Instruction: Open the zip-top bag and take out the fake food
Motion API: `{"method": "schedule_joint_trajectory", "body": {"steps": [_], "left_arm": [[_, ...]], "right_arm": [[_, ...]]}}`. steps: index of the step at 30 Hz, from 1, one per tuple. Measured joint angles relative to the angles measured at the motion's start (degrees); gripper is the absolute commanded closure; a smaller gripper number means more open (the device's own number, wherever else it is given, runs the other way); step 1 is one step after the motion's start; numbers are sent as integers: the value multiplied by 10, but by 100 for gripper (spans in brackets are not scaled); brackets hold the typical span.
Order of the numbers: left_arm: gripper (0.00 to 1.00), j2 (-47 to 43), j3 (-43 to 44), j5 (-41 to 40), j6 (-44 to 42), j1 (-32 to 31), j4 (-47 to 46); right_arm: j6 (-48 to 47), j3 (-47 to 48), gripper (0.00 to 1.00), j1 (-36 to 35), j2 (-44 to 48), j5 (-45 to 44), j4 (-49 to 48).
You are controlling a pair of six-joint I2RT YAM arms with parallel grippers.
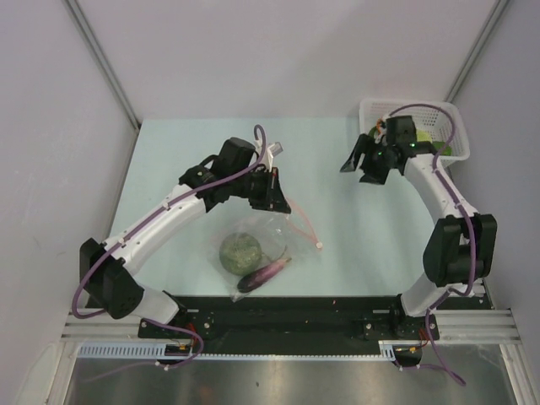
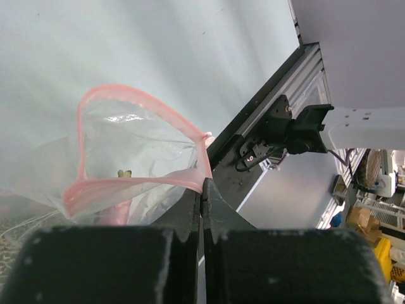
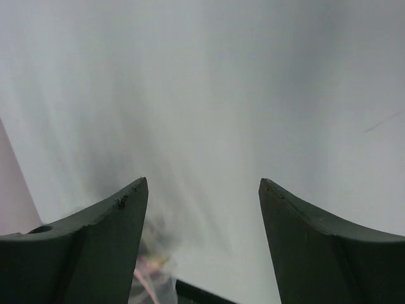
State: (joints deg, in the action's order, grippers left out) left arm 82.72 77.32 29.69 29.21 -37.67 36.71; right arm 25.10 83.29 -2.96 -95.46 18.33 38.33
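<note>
The clear zip-top bag (image 1: 268,228) lies crumpled at the table's middle. Its pink zip strip (image 2: 130,185) stands open in a loop. My left gripper (image 1: 275,199) is shut on the strip's corner, and the left wrist view shows it (image 2: 204,185) pinched between the fingertips. A mottled green head (image 1: 240,251) sits under the plastic. A purple eggplant (image 1: 263,272) lies at the bag's near edge; I cannot tell whether it is inside. My right gripper (image 1: 358,165) is open and empty above the table, right of the bag, and the right wrist view shows it (image 3: 204,187) with its jaws wide apart.
A white mesh basket (image 1: 373,110) stands at the back right corner with a pale green piece (image 1: 445,148) in it. The black base rail (image 1: 287,316) runs along the table's near edge.
</note>
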Motion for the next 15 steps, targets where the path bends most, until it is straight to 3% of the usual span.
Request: {"method": "schedule_joint_trajectory", "body": {"steps": [8,15], "left_arm": [[100,0,0,0,18,0,-15],[100,0,0,0,23,0,-15]], "right_arm": [[3,-85,52,-145,113,43,34],[24,-118,56,-223,171,66,14]]}}
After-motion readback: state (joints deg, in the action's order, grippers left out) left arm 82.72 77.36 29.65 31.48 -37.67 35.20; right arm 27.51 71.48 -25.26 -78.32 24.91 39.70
